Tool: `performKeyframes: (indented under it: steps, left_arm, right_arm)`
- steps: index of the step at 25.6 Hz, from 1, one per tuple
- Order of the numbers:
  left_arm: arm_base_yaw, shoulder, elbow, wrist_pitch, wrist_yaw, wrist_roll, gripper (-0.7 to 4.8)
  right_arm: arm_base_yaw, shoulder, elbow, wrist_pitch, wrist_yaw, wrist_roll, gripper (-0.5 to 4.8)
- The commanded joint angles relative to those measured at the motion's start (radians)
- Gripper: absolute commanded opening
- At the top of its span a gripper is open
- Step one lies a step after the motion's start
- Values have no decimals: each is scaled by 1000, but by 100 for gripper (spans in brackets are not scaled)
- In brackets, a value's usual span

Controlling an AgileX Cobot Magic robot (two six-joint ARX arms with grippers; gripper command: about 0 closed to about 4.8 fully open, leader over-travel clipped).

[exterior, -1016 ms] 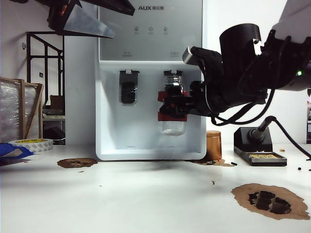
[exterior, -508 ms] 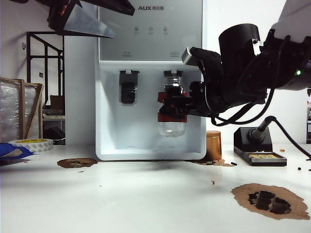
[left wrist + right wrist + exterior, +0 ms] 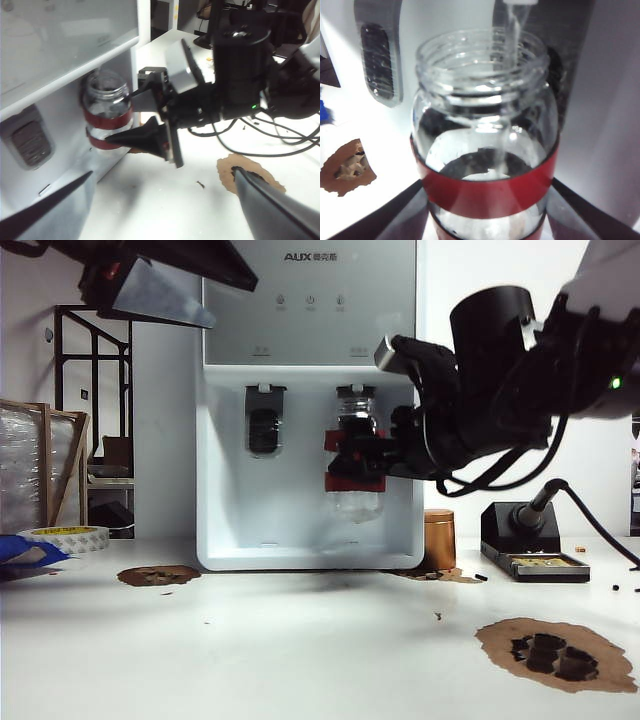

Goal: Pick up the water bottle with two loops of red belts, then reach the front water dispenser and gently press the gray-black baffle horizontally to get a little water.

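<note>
The water bottle, a clear glass jar with two red bands, hangs in the recessed bay of the white water dispenser. My right gripper is shut on its banded body from the right. In the right wrist view the bottle fills the frame between the fingers. A thin stream of water falls into its open mouth. The gray-black baffle shows only as a dark edge behind the bottle's shoulder. My left gripper hovers open, high at the dispenser's upper left, holding nothing. The left wrist view looks down on the bottle.
The dispenser's smoother left-hand lever stands free. A copper-brown cylinder and a black soldering stand sit to the right of the dispenser. A tape roll lies at the left. A brown patch with dark pieces is at the front right.
My left gripper has shifted a little to the left in the exterior view. The right gripper and the bottle have stayed where they were.
</note>
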Motion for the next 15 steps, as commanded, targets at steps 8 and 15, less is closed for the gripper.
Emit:
performKeyframes:
  steps: [8,15]
  left_arm:
    - [18,-5,5,16,7,6,479]
    - [18,-4,5,32,8,6,479]
  right_arm:
    - [-1,-76,-43,-27,-38,0,84]
    - [-1,-119,-123,32,-34,-3,83]
